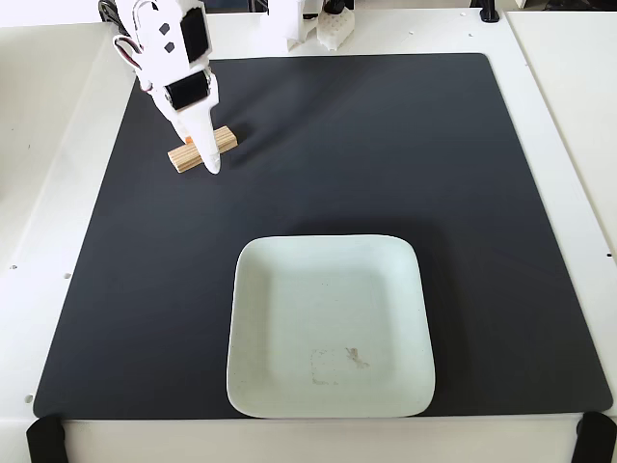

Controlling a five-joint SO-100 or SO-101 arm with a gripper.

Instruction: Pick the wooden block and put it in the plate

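Large rounded-square pale mint-white plate [328, 328] near front of black mat [463, 193], scuffed rectangular mark inside. Farther back left: small tan wooden block [183, 154] on mat, white gripper [208, 159] down over it; jaw state unclear.

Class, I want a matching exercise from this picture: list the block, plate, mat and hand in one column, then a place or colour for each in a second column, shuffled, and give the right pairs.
Things:
1. block
2. plate
3. mat
4. hand

Descriptions:
A. black, covers most of the table
B. pale mint-white, empty, near the bottom edge of the mat
C. white, reaching down at the block
D. light tan wood, upper left of the mat

Pairs: 1-D, 2-B, 3-A, 4-C
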